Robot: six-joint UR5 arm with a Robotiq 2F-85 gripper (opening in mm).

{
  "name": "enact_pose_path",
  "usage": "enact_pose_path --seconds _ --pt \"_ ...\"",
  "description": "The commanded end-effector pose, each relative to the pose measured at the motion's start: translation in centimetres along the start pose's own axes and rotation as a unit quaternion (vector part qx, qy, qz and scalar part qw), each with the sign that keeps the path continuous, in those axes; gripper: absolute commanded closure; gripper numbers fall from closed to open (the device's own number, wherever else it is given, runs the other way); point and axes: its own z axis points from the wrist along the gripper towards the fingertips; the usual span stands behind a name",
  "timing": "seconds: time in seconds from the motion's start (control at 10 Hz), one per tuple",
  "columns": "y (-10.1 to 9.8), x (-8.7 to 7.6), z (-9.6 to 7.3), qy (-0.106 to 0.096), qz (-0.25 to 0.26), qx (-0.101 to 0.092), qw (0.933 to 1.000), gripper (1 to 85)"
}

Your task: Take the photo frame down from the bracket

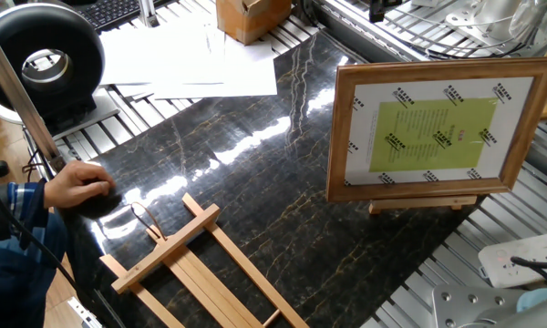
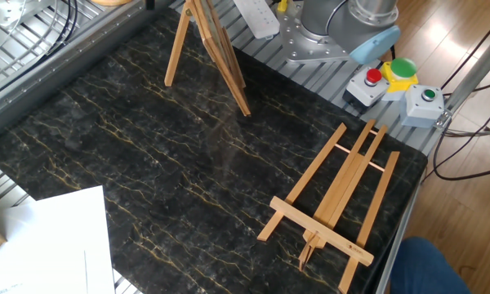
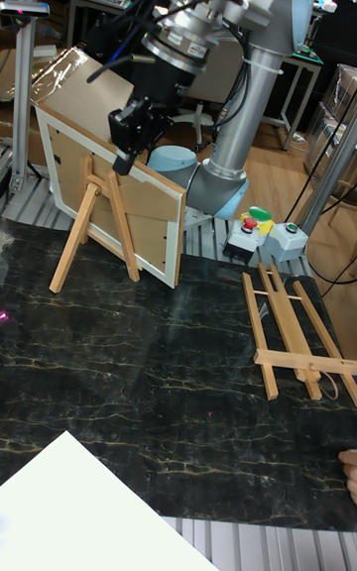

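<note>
While the photo frame (image 1: 428, 128) is leaning on the bracket (image 3: 94, 224) at the dark marbled tabletop (image 2: 147, 180) edge, the tall view is showing the claw (image 3: 127, 150) behind it; its jaws are shut.

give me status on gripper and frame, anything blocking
Gripper up behind the photo frame, near its top edge; shut. Frame on the bracket, leaning back, not lifted. Spare slatted easel lies flat, well aside; nothing blocking.

A slatted easel (image 2: 335, 208) (wire loop at one end) is laid flat on the table (image 2: 147, 163); white paper (image 1: 191, 59) is spread beyond.
</note>
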Motion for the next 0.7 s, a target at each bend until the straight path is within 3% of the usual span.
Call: enact_pose_path --seconds 0.0,0.2,0.4,0.5,0.6 --pt "1.6 -2.2 -0.4 -0.046 0.043 -0.032 0.9975 84.0" --pt "2.4 -2.0 -0.4 -0.041 0.051 -0.047 0.9968 84.0" --pt "3.5 -1.0 -0.5 -0.025 0.010 -0.067 0.9974 84.0" --pt "3.8 0.0 -0.5 -0.006 -0.021 -0.072 0.9972 84.0" --pt "3.5 3.2 -0.5 0.012 -0.074 -0.083 0.9937 84.0"
